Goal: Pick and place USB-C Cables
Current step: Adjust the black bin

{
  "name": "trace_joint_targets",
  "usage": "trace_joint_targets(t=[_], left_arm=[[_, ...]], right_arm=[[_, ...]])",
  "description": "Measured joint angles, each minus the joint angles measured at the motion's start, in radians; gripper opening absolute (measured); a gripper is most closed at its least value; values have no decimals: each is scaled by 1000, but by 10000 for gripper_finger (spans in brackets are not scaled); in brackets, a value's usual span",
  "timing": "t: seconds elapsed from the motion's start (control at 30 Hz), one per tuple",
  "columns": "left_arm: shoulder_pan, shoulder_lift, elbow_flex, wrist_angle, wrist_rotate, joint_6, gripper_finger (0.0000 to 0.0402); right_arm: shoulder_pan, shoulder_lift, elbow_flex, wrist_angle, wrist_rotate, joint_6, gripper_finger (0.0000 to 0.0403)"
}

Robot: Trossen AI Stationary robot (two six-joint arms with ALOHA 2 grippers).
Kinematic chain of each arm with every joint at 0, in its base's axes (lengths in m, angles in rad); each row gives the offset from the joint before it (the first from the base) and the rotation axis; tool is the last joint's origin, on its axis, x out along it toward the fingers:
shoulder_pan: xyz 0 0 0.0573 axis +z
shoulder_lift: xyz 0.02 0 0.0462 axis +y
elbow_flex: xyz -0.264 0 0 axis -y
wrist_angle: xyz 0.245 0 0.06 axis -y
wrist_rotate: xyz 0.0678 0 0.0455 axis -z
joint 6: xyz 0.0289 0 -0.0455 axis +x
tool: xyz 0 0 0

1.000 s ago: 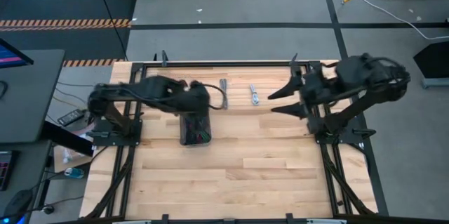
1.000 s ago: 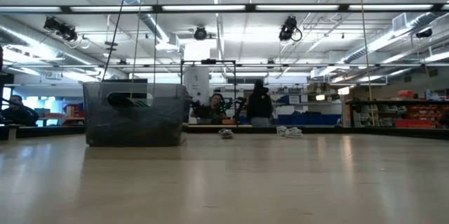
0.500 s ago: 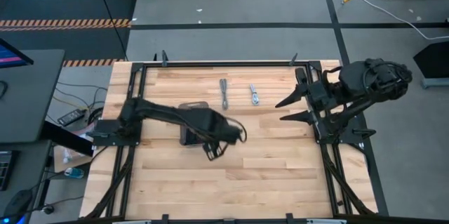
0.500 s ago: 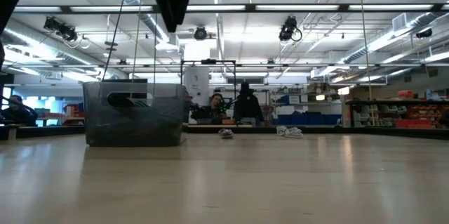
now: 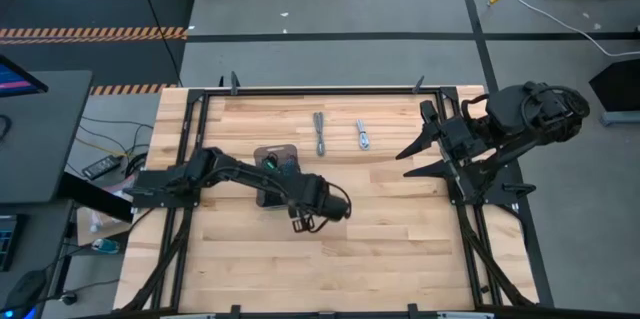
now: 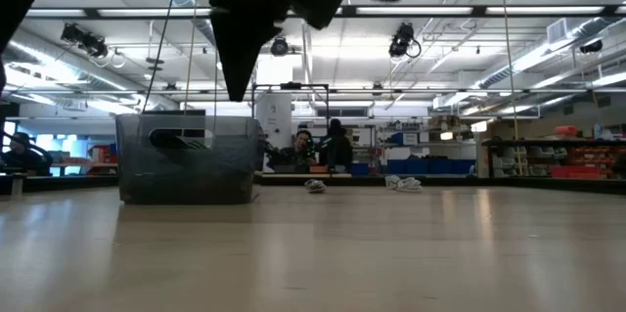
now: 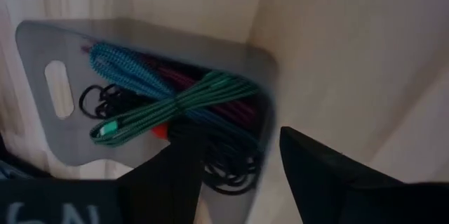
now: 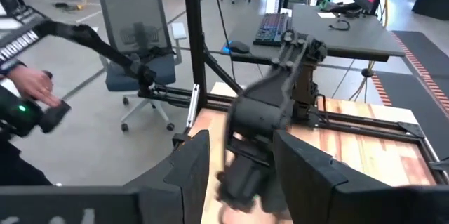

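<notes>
The grey tray stands on the table's left-centre part and holds bundled USB-C cables: teal, green, magenta and black, one with a red tie. Two silver-grey cables lie on the wood toward the far edge; the low view shows them as small bundles behind the tray. My left gripper hangs open and empty above the table, on the tray's near-right side. My right gripper waits open at the right edge.
Black frame rails run along the table's edges. Bare wood stretches across the near half. Beyond the table stand desks, an office chair and a person's hand with a device.
My left gripper has swung away from above the tray toward the table's near edge and right, baring the cables in the tray. My right gripper has drawn back slightly toward the right edge. The cables on the table have kept still.
</notes>
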State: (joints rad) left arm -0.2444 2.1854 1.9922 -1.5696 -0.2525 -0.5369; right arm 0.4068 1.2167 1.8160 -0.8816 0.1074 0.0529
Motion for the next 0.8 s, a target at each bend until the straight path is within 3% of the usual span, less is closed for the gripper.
trace_joint_targets(t=[0.37,0.6,0.8], left_arm=[[83,-8,-95,63,197,70,150],[84,-8,-98,76,213,124,149],[124,-8,16,-1,208,138,149]], right_arm=[[0,-1,0,22,-3,61,164],[-4,-1,0,44,3,59,164],[-20,-1,0,58,5,57,164]])
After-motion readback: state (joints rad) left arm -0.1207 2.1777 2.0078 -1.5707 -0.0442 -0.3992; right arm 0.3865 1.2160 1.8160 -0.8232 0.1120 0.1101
